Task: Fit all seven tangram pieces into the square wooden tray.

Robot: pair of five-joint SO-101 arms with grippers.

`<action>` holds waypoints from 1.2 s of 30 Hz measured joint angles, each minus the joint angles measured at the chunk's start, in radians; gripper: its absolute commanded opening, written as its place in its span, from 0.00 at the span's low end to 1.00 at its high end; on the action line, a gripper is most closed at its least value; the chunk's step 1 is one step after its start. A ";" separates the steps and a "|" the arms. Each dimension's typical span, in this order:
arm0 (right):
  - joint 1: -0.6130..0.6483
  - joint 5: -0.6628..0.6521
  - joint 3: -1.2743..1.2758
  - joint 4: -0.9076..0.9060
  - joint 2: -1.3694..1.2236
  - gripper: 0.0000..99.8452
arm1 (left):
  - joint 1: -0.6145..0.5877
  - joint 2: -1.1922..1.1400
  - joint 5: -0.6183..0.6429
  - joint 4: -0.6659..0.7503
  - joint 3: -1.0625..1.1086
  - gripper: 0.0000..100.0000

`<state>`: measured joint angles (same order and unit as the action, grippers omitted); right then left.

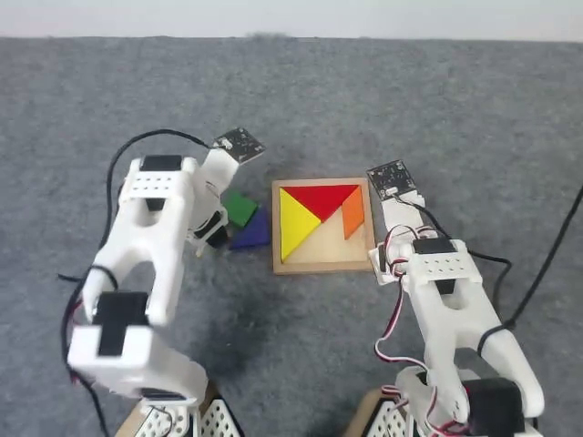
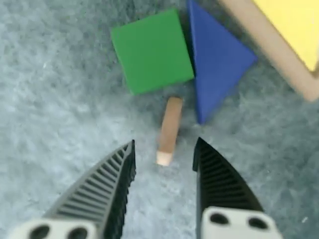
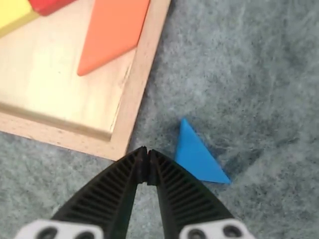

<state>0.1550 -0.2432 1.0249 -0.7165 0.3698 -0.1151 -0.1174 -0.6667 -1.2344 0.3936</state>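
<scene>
Looking down from overhead, you can see the square wooden tray (image 1: 323, 267) in the middle of the grey felt table cover (image 1: 455, 109). It holds a red triangle (image 1: 319, 198), a yellow triangle (image 1: 296, 228) and an orange parallelogram (image 1: 353, 214), with bare wood left on the side nearer the arms. Just off the tray, on the left arm's side, lie a green square (image 1: 240, 208) and a dark blue triangle (image 1: 250, 234), close against each other. That arm leans right over them, while the other arm stands at the tray's opposite near corner.

From the left wrist, the left gripper (image 2: 165, 142) is partly open with nothing in it. A slim tan wooden piece (image 2: 169, 127) lies straight ahead of the gap, its near end just between the fingertips. Its long axis runs away from the gripper towards the green square and dark blue triangle beyond. It seems to stand on edge, so I can't tell its shape. To my eye this is the relation that matters: the jaws straddle the piece across its thin side, so a short push forward and a squeeze should take it.

From the right wrist, the right gripper (image 3: 146, 152) is pinched together on nothing, close by the tray's corner. A light blue triangle (image 3: 199, 157) lies just beside its tips on the felt, outside the tray.
</scene>
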 measured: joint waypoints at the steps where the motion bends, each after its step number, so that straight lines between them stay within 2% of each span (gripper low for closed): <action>1: 0.000 0.000 0.000 0.000 0.000 0.01 | -0.006 -0.023 0.002 0.000 -0.008 0.16; 6: 0.000 0.000 0.000 0.000 0.000 0.01 | -0.005 -0.095 0.002 0.000 -0.015 0.12; 13: 0.000 0.000 0.000 0.000 0.000 0.01 | 0.009 -0.127 0.002 0.000 -0.017 0.02; 17: 0.000 0.000 0.000 0.000 0.000 0.01 | 0.044 -0.126 0.002 -0.003 -0.035 0.01; 24: 0.000 0.000 0.000 0.000 0.000 0.01 | 0.155 -0.003 0.052 -0.152 -0.121 0.01; 28: 0.000 0.000 0.000 0.000 0.000 0.01 | 0.253 0.089 0.141 -0.250 -0.206 0.01; 31: 0.000 0.000 0.000 0.000 0.000 0.01 | 0.341 0.103 0.232 -0.273 -0.259 0.01; 36: 0.000 0.000 0.000 0.000 0.000 0.01 | 0.463 0.017 0.460 -0.175 -0.290 0.01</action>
<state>0.1550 -0.2432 1.0249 -0.7165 0.3698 0.3483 -0.1005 -0.2064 -1.4093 0.1036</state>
